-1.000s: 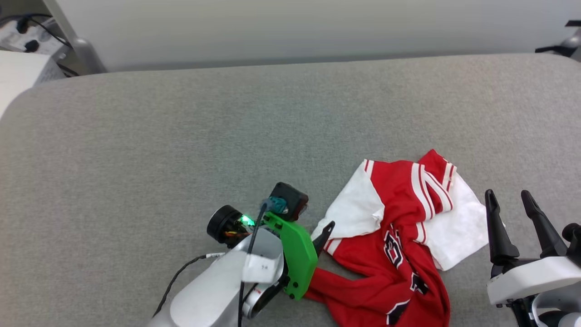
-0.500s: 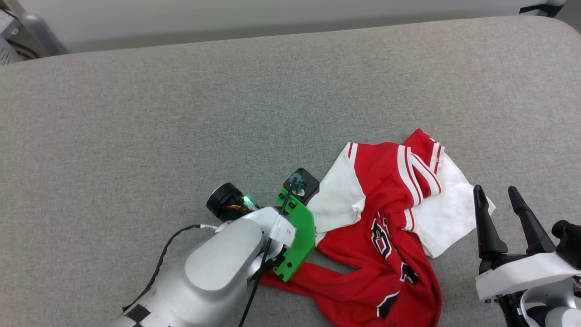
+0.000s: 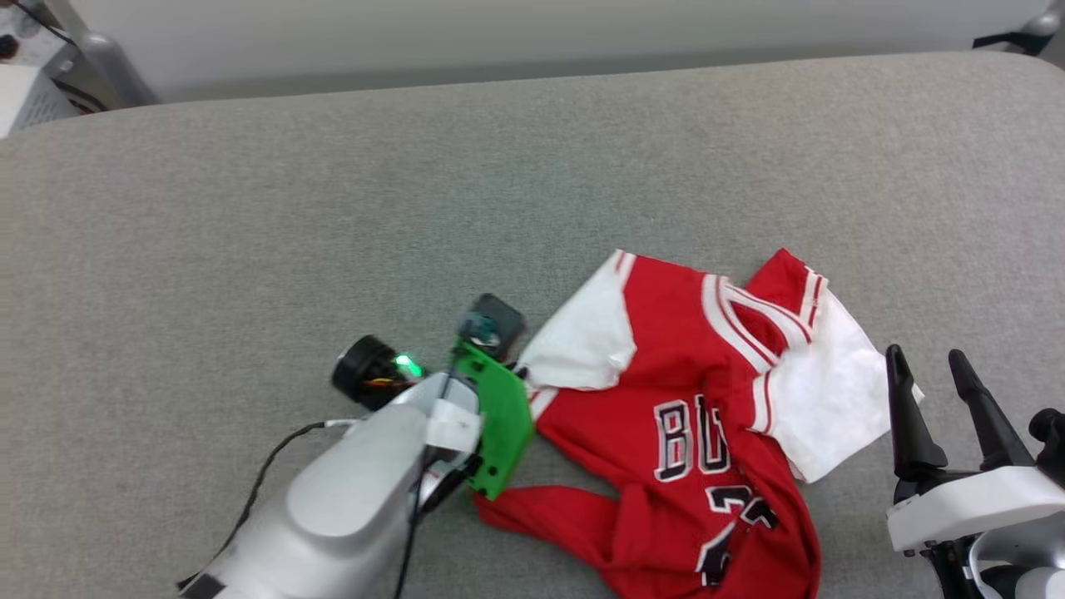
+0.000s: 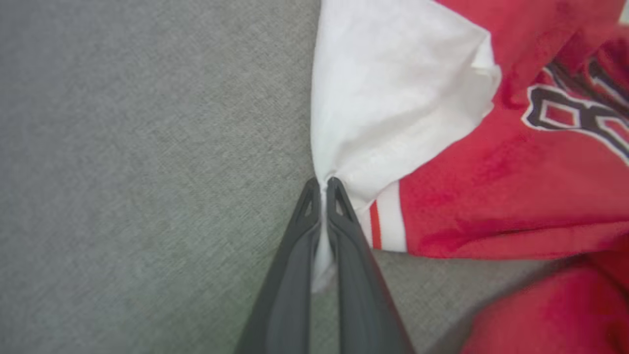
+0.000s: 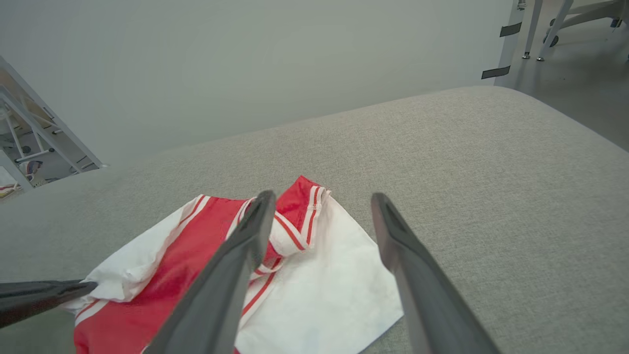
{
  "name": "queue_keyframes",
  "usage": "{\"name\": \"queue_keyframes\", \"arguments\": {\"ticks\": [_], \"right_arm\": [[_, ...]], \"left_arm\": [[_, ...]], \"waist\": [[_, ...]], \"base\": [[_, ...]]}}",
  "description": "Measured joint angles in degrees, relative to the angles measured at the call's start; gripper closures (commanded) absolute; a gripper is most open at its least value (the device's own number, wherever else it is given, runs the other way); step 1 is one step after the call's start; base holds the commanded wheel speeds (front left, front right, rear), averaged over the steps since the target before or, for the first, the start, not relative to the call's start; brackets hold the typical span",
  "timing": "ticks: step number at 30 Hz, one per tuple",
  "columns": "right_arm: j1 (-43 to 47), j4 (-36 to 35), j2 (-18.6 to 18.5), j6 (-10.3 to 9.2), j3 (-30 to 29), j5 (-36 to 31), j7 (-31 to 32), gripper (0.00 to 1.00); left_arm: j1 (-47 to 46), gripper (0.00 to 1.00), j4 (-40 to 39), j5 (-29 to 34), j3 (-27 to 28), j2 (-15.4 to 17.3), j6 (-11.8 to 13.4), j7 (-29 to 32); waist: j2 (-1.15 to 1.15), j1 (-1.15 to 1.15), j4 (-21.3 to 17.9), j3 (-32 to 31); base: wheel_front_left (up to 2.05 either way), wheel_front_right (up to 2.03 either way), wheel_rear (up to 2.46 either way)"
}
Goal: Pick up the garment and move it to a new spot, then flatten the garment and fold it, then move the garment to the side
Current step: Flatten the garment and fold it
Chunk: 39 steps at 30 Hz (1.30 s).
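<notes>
My left forearm [image 3: 349, 507] is a smooth silver-grey shell; a thin black cable [image 3: 265, 466] trails from it toward eight o'clock; at its one o'clock end sits a bright green bracket [image 3: 499, 424]; my right gripper [image 3: 925, 356] has two long dark tapered fingers [image 3: 909, 416] on a white base [image 3: 965, 507].

Soft, even light is spreading across the grey padded surface [image 3: 333, 208], leaving only faint shadows under the folds of the garment [image 3: 691, 391]. Nothing is glaring. In the head view the green bracket [image 3: 502, 424] on the left arm [image 3: 349, 491] is smearing slightly. In the left wrist view the nearest red cloth is dissolving out of focus, and the left gripper is looking soft and stretched near its lens.
</notes>
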Motion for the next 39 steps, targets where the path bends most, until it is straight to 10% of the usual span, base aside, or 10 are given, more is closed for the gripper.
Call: {"name": "queue_keyframes", "arguments": {"ticks": [20, 21, 22, 39], "right_arm": [[3.14, -3.64, -0.77, 0.00, -2.21, -2.55, 4.08, 0.00], [3.28, -3.88, -0.75, 0.00, -2.19, -2.74, 4.32, 0.00], [3.36, -4.01, -0.79, 0.00, -2.19, -2.83, 4.34, 0.00], [3.82, 2.43, -1.08, 0.00, -7.70, -2.26, 11.44, 0.00]], "left_arm": [[28.35, 1.00, -15.75, -12.99, 13.72, 7.05, 16.39, -10.63], [28.75, 0.66, -16.06, -13.01, 13.67, 6.89, 16.68, -10.66], [29.07, 0.01, -16.37, -13.04, 13.71, 6.69, 16.94, -11.23], [27.44, 0.00, -24.88, -4.91, 18.34, 7.21, 20.71, -29.77]], "waist": [[0.00, 0.00, 6.97, -4.87], [0.00, 0.00, 7.18, -5.09], [0.00, 0.00, 7.39, -5.29], [0.00, 0.00, 9.62, -6.14]], "base": [[0.00, 0.00, 0.00], [0.00, 0.00, 0.00], [0.00, 0.00, 0.00], [0.00, 0.00, 0.00]]}}
